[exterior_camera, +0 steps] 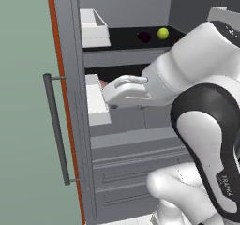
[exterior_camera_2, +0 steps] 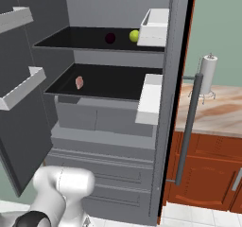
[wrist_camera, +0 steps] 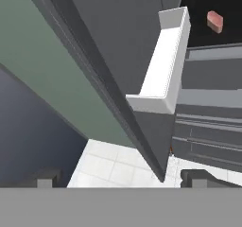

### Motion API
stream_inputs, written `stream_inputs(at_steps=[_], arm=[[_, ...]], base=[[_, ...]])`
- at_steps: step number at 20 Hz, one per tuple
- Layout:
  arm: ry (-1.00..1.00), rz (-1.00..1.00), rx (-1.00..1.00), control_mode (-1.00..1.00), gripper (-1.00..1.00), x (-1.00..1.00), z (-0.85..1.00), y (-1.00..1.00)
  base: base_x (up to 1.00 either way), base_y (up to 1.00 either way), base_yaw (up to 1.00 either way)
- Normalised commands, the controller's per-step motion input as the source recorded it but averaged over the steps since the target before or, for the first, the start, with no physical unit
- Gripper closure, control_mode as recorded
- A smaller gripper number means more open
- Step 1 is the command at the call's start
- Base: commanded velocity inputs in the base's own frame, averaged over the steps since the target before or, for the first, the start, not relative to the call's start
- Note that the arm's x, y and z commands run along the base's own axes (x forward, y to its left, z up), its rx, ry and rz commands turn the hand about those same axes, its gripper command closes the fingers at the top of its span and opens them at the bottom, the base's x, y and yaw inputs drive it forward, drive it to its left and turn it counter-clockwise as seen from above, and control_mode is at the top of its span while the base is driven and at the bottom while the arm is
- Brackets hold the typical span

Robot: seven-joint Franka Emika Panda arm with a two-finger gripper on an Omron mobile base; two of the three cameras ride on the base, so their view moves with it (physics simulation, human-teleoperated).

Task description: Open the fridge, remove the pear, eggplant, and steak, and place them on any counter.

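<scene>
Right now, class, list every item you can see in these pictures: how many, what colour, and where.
fridge: one, dark grey, both doors open.
pear: one, yellow-green, upper shelf, right of the eggplant.
eggplant: one, dark purple, upper shelf.
steak: one, pinkish-red, lower shelf, left part.
door bins: several, white, inside the doors.
counter: one, beige marble over reddish-brown cabinets, right of the fridge.
paper towel roll: one, white, upright on the counter.
tool: one, dark tips, open, holding nothing.

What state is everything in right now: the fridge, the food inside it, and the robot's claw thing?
fridge: both doors open
pear: on the upper shelf, untouched
eggplant: on the upper shelf beside the pear
steak: lying on the lower shelf
end effector: open, holding nothing
</scene>
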Motion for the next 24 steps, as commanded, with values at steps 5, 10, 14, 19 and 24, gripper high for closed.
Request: stream_inputs(at_steps=[5, 10, 14, 19, 24], arm=[[0.05, 0.0, 0.0, -1.0, -1.0, -0.33, 0.26, -0.7], [0.19, -0.05, -0.02, -1.0, -1.0, 0.22, -0.02, -0.7], [0.0, -0.08, -0.12, -1.0, -1.0, 0.29, -0.17, -0.63], [-0.02, -0.06, -0.22, -1.0, -1.0, 0.03, -0.02, -0.54], [0.0, -0.05, -0.13, -1.0, -1.0, 0.0, 0.06, -0.42]], base=[[0.0, 0.0, 0.0], [0.0, 0.0, 0.0], [0.0, 0.0, 0.0], [0.0, 0.0, 0.0], [0.0, 0.0, 0.0]])
